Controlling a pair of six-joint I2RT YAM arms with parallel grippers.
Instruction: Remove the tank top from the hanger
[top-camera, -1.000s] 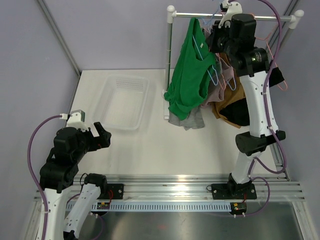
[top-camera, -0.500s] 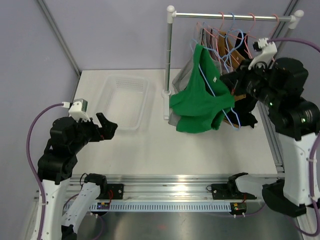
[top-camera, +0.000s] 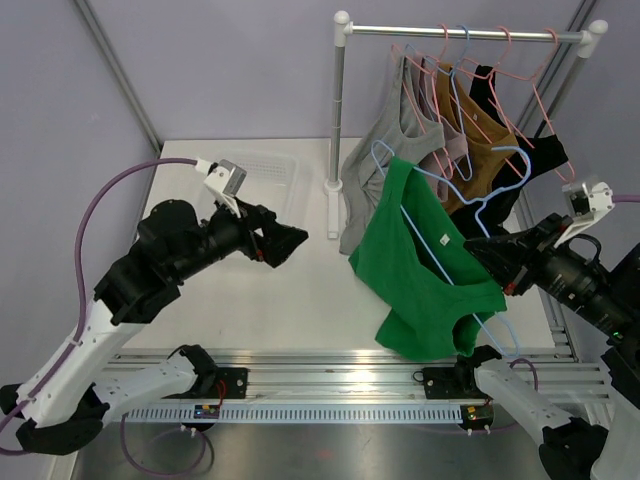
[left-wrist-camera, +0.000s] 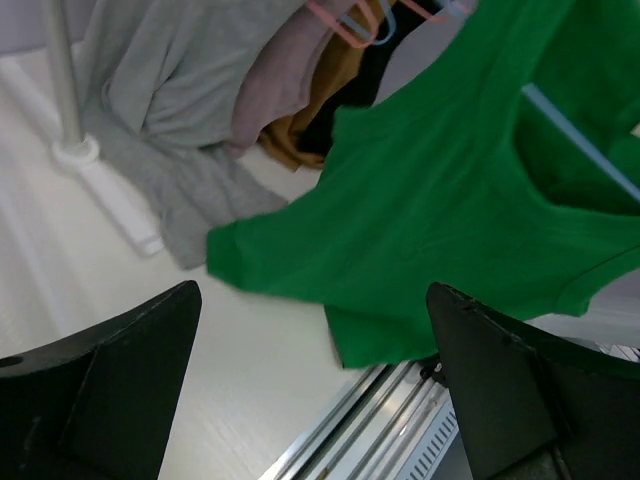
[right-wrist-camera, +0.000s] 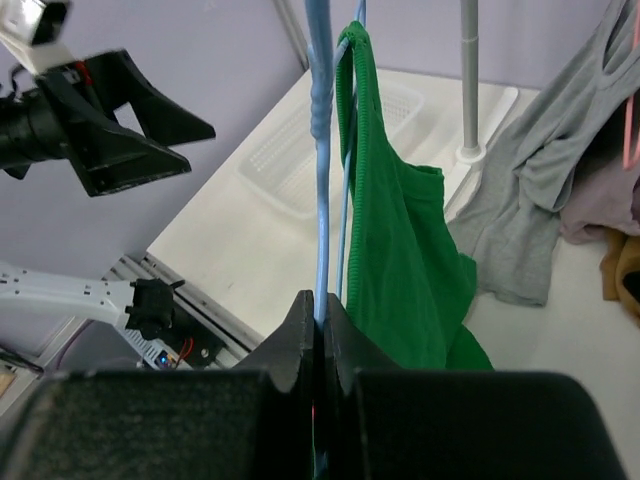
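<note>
Since the task is to free the green tank top (top-camera: 425, 270) from its blue hanger (right-wrist-camera: 320, 150), the two arms share the work: one holds, the other is meant to pull. The right tool (right-wrist-camera: 320, 305) has its jaws pressed together on the thin wire of the hanger, which the right wrist view shows clearly, and it holds the hanger away from the clothes rack (top-camera: 340, 100), over the right front part of the counter (top-camera: 300, 300). The tank top is therefore in the air, on the hanger, with its straps over the wire and its body hanging down and slanting toward the middle of the counter. I think it is held there, apart from the grey, mauve, brown and black tops on the rail, so that the other arm can reach only this garment and not catch the others. The left tool (top-camera: 296, 240) has its jaws wide apart and holds nothing; it points toward the green fabric from the left and is near it but not touching. In the left wrist view the lower hem and side of the top lie between the two dark fingers, which suggests the next step is to go forward and close on the cloth. A clear plastic basket (top-camera: 265, 175) stands on the counter behind the left arm, perhaps for the freed top.
</note>
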